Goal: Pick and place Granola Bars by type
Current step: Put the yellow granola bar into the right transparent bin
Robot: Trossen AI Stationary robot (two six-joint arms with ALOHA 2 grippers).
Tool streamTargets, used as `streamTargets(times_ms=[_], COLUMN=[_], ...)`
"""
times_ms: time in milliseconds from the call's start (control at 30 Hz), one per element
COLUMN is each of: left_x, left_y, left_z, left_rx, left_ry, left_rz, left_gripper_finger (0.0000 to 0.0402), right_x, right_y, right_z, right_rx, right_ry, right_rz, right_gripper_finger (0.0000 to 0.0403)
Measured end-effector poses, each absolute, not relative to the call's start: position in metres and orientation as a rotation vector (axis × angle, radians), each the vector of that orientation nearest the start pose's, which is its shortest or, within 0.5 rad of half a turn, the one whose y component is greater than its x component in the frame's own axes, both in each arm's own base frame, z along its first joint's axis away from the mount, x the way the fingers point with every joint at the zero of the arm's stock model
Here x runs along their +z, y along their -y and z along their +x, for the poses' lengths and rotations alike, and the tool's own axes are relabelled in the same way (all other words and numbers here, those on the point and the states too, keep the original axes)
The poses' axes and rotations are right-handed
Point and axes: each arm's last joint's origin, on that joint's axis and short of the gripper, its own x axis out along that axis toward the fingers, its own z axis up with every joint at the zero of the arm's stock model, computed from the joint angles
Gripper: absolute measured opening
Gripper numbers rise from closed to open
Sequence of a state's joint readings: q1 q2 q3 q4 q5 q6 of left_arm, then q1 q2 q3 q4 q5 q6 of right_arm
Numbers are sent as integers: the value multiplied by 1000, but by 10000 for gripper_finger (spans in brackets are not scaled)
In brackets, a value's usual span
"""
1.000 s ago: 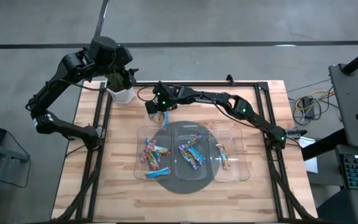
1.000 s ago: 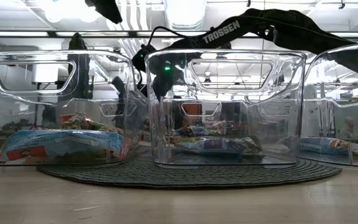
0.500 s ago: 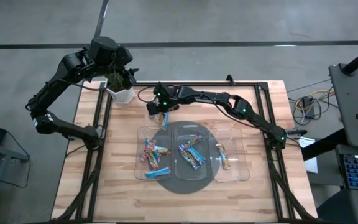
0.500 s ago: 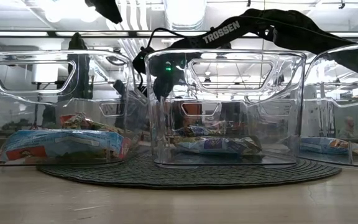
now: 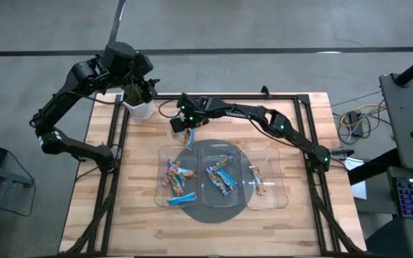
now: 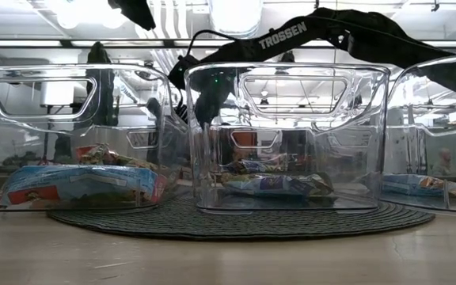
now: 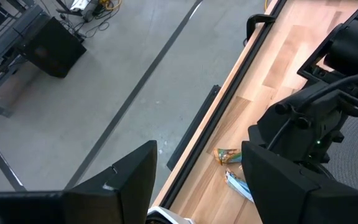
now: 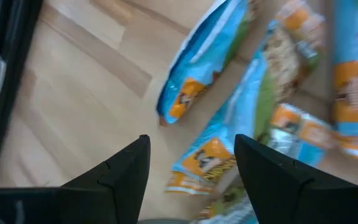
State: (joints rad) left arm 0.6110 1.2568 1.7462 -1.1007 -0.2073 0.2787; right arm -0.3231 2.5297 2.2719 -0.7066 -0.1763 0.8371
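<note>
Your right gripper (image 5: 184,134) hung spread over loose blue granola bars (image 8: 199,62); left gripper (image 5: 139,92) spread too, parked over the white cup (image 5: 140,109).

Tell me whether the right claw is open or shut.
Open. The right claw hovers with its fingers spread and nothing between them, above loose blue granola bars on the table.

Three clear plastic trays (image 5: 267,149) sit side by side on the wooden table (image 5: 307,215), over one round dark woven mat (image 5: 205,213). Two dark robot arms (image 5: 70,86) reach in. One white pot (image 5: 140,109) stands at a corner. The slim foil-wrapped granola bars (image 5: 221,175) are too bunched to count.
</note>
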Motion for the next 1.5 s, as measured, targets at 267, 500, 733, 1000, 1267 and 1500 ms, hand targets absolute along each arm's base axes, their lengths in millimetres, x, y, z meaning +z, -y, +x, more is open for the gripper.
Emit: streamTargets(times_ms=[267, 500, 733, 1000, 1267, 1500], left_x=[468, 468, 468, 468, 468, 466], left_y=[-123, -123, -123, -123, -123, -124], left_z=[165, 165, 165, 165, 165, 167], left_rx=[699, 698, 699, 698, 698, 696], left_ry=[-720, -720, -719, -721, -721, -728], left_rz=[130, 131, 129, 132, 134, 133], left_gripper_finger=[216, 216, 216, 216, 216, 216], right_x=[168, 168, 167, 176, 161, 134], right_y=[168, 168, 167, 169, 164, 164], right_z=[515, 516, 514, 519, 533, 539], right_rx=[-544, -551, -560, -520, -425, -365], right_ry=[-856, -853, -864, -801, -749, -789], right_rz=[978, 993, 1008, 995, 1063, 1137], right_gripper_finger=[223, 223, 223, 223, 223, 223])
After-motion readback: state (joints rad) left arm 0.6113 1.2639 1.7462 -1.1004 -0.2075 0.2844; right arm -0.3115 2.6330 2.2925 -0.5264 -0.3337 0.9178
